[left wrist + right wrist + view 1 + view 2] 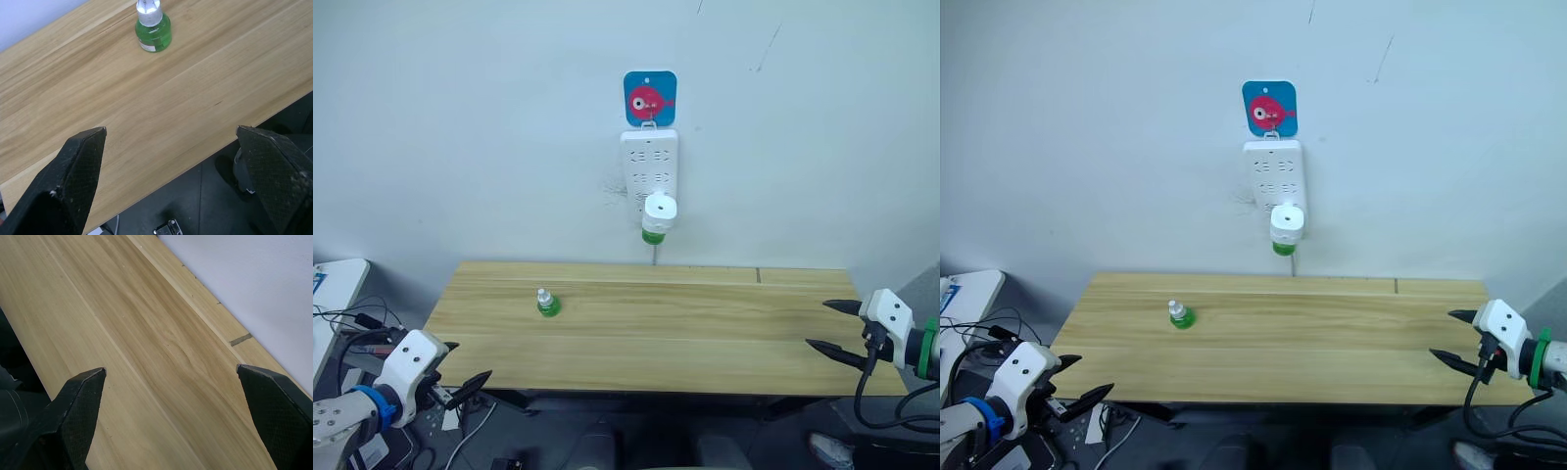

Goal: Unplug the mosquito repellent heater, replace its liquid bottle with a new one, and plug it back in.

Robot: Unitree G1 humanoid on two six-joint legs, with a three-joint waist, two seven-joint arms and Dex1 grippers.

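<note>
The mosquito repellent heater was plugged into the white power strip on the wall, at 12 o'clock above the counter, its green bottle below it. A spare green bottle stood upright on the counter at 10 o'clock. Left end effector at 8 o'clock: fingers spread, empty. Right end effector at 4 o'clock: likewise spread, empty.

A bare test room or lab: a plain white wall behind a light wooden bench; a white power strip hung from a cartoon-fish hook; loose cables trailing beside it.
</note>
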